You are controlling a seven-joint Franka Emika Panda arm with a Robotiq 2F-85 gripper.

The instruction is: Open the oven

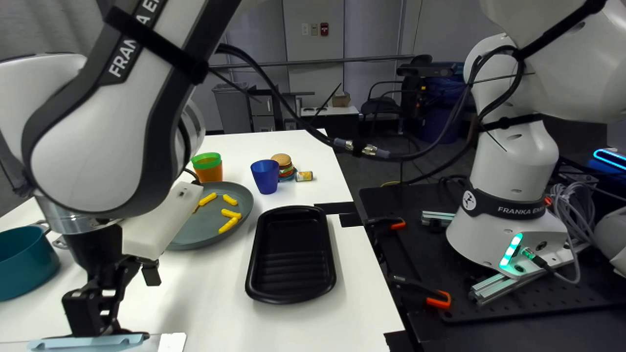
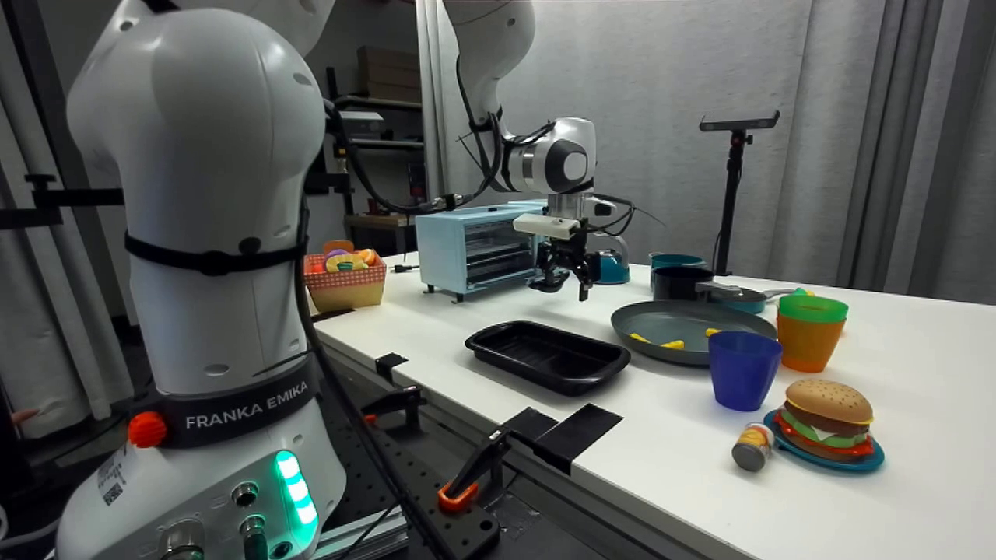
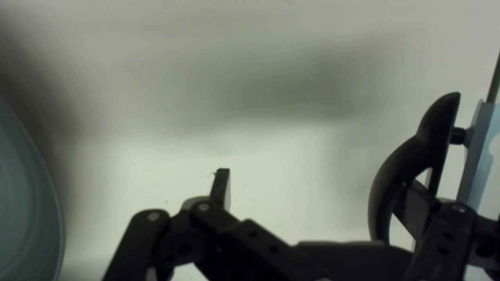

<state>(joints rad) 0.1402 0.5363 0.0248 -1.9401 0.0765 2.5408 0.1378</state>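
Gaping, the gripper (image 3: 318, 181) seems to hook a finger (image 3: 418, 210) inside the handle (image 3: 392, 168); tugging crookedly could unhook it or skid the oven (image 2: 440, 253).

Shines bright on the table (image 1: 210, 281) in both exterior views; casts blurred shadow toward one o'clock in the wrist view, brightening toward six.

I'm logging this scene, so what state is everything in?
Gripper: open, at the black handle
Oven: upright, door position unclear
Black baking pan: upright, uncovered
Round gray pan: upright, holding yellow sticks
Blue cup: upright
Green cup: stacked with orange cup
Toy can: lying on side
Toy hamburger: assembled, on teal plate
Basket: filled with toy food
Teal pot: upright
Base light strip: lit green
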